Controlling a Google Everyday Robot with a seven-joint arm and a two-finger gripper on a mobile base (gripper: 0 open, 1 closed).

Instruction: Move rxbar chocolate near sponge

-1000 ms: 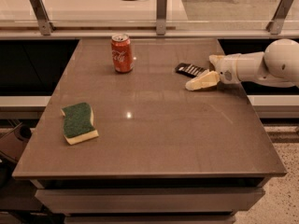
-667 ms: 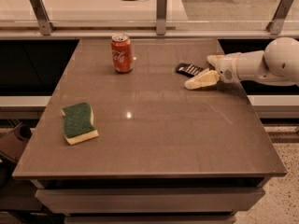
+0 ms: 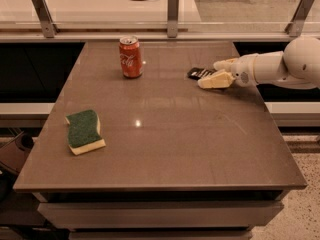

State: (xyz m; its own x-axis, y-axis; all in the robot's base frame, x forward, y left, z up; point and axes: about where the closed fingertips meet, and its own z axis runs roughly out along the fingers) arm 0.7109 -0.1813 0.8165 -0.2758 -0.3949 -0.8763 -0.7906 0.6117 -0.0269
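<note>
The rxbar chocolate (image 3: 198,73), a flat black wrapper with white lettering, lies on the table (image 3: 165,134) at the right rear. My gripper (image 3: 209,74) comes in from the right on a white arm (image 3: 280,68) and sits low at the bar's right end, covering part of it. The sponge (image 3: 84,130), green on top with a yellow base, lies at the front left, far from the bar and the gripper.
A red soda can (image 3: 131,57) stands upright at the rear, left of the bar. A rail with metal posts (image 3: 173,14) runs behind the table's far edge. The table's right edge lies just below the arm.
The gripper has edged slightly left at the bar's end. The bar, the can and the sponge have not moved.
</note>
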